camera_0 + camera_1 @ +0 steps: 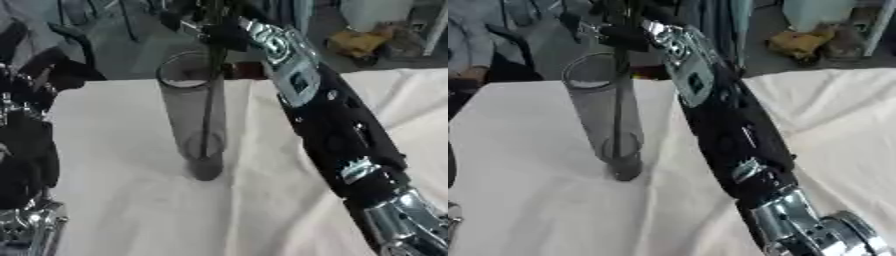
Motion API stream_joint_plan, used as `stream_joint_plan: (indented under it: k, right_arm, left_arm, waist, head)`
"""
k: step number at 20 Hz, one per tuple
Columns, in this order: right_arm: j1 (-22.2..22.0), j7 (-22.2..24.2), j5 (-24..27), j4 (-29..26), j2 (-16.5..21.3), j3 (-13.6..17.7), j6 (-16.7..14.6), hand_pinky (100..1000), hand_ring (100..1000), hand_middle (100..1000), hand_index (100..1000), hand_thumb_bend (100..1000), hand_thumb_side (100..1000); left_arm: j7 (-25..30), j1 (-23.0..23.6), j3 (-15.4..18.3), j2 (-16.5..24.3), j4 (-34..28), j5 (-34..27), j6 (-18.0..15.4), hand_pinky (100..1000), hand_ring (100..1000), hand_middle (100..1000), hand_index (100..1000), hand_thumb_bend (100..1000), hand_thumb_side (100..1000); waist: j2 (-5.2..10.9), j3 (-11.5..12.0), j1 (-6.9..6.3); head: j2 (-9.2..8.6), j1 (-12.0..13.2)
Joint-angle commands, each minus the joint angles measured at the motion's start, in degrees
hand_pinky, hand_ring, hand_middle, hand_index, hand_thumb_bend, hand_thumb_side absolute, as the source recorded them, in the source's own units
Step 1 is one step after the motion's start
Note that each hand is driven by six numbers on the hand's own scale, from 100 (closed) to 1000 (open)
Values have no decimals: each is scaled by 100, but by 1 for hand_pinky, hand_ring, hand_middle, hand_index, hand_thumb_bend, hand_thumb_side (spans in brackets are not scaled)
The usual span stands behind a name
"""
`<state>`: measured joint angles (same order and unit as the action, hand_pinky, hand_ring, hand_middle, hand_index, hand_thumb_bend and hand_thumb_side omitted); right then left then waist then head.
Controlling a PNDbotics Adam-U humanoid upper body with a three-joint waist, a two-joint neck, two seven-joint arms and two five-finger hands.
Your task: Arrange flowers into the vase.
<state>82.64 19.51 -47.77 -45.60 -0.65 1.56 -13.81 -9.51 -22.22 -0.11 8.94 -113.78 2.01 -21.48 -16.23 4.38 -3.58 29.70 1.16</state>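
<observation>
A tall clear vase [194, 115] is standing upright near the far edge of the white-draped worktop [131, 200], with bare cloth lying open around it. The right hand [623, 30] is reaching over the vase's mouth, fingers open beside a dark stem [210, 100] running down inside. The left hand [26, 150] is showing at the left edge; I cannot tell its fingers' state.

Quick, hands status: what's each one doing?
Right hand: above the vase, open beside a stem that reaches down inside.
Left hand: at the left edge; fingers cannot be told.
</observation>
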Motion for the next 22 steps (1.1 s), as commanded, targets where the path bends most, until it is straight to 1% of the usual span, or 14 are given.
stream_joint_plan:
  k: [1,4,7,8,13,16,22]
  right_arm:
    - [132,192,-135,-98,21,8,-31,800,871,691,867,584,1000]
    - [135,324,-321,-173,-95,62,11,809,883,706,877,597,1000]
    - [134,382,-425,-221,-124,94,17,814,883,706,877,597,1000]
    - [155,402,-475,-213,-140,106,37,826,898,724,887,611,1000]
    - [266,562,-726,-163,-209,181,107,848,919,750,905,639,1000]
    - [315,672,-834,-150,-211,219,117,859,928,760,912,652,1000]
    - [348,744,-990,-131,-157,249,132,881,951,782,927,681,1000]
  left_arm:
    - [7,-37,22,9,-81,-26,19,649,828,934,1000,100,1000]
    - [13,-33,19,3,-81,-32,21,648,828,934,1000,100,1000]
    - [15,-31,19,2,-81,-35,22,648,828,934,1000,100,1000]
    - [17,-31,17,1,-81,-37,23,647,827,933,1000,100,1000]
    - [22,-32,11,2,-81,-45,26,645,827,934,1000,100,1000]
    - [24,-32,9,3,-81,-49,27,644,827,933,1000,100,1000]
    - [31,-34,9,6,-81,-51,28,643,827,933,1000,100,1000]
  waist:
    - [141,12,-11]
    - [142,7,-16]
    - [142,5,-18]
    - [139,6,-18]
    - [131,6,-9]
    - [127,7,3]
    - [125,10,21]
  head:
    - [-58,14]
    - [-63,13]
    - [-65,15]
    - [-70,17]
    - [-84,17]
    - [-88,25]
    - [-92,41]
